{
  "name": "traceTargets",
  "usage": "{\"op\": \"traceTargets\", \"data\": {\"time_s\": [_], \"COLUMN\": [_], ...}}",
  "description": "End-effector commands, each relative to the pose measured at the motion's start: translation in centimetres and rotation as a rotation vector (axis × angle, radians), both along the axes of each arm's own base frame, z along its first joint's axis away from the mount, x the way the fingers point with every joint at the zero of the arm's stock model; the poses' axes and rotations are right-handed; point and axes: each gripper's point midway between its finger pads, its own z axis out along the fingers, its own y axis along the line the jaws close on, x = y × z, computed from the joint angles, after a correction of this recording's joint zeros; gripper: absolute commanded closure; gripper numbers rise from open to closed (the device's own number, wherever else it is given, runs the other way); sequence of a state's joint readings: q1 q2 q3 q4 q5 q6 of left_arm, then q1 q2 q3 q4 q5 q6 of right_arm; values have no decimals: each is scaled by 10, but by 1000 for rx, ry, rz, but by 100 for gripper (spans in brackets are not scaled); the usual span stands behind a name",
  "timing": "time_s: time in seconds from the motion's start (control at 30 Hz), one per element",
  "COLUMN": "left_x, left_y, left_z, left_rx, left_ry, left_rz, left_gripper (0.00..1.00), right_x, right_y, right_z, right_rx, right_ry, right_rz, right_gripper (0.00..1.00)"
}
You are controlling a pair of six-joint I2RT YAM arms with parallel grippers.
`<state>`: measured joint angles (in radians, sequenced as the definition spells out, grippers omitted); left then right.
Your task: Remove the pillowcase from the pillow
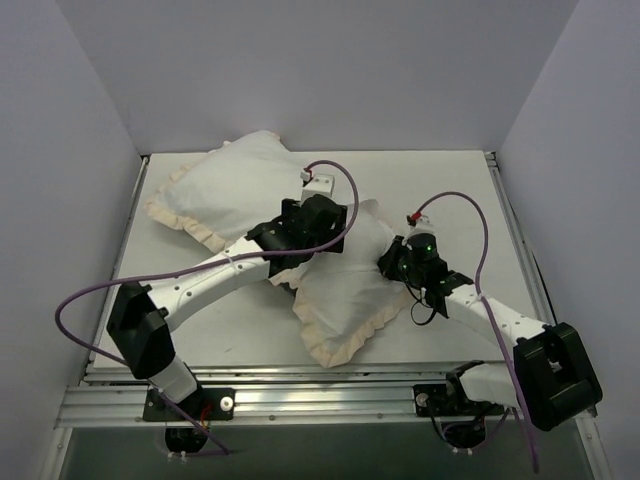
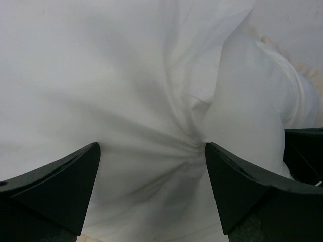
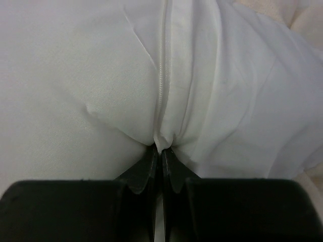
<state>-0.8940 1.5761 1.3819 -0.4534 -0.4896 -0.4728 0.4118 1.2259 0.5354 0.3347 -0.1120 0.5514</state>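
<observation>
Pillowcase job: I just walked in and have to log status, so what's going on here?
The right end effector is shut on the pillowcase at its zipper seam. The left end effector is open over bunched white fabric. The frilled cover lies white side up and plump, so the pillow is probably inside, not separately visible.

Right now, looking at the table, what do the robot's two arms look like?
The left arm and right arm are twins: white tube-like links joined by chunky black joints and bases. A thin purple cable loops along each. A small green light glows near the right wrist. Each ends in two black, wedge-shaped jaws.
</observation>
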Motion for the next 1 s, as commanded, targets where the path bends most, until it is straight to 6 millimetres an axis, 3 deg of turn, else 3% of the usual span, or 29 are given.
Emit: {"op": "traceTargets", "data": {"time_s": [0.0,0.07,0.1,0.4,0.57,0.6,0.63,0.73,0.87,0.97], "left_x": [-7,-13,-13,-32,-39,-38,-35,-31,-35,-39], "left_y": [-35,-43,-47,-55,-70,-58,-48,-1,50,77], "left_z": [27,34,47,107,122,113,121,113,116,111], "left_rx": [-92,-72,-85,-176,-205,-123,-97,75,160,189], "left_ry": [7,-4,-29,-139,-150,-147,-162,-183,-182,-151], "left_rz": [31,23,26,15,-66,-28,8,125,197,213], "left_gripper": [6,6,6,6,6,6,6,6,6,5], "right_x": [0,0,0,0,-1,-2,-2,-2,-1,-2], "right_y": [5,4,4,6,6,6,6,5,5,4], "right_z": [11,8,6,2,2,2,3,5,8,8], "right_rx": [18,13,10,16,17,17,15,8,8,5], "right_ry": [-54,-50,-48,-44,-45,-45,-46,-50,-56,-54], "right_rz": [23,21,24,32,33,33,34,34,34,33], "right_gripper": [100,100,100,100,100,100,100,100,100,100]}}
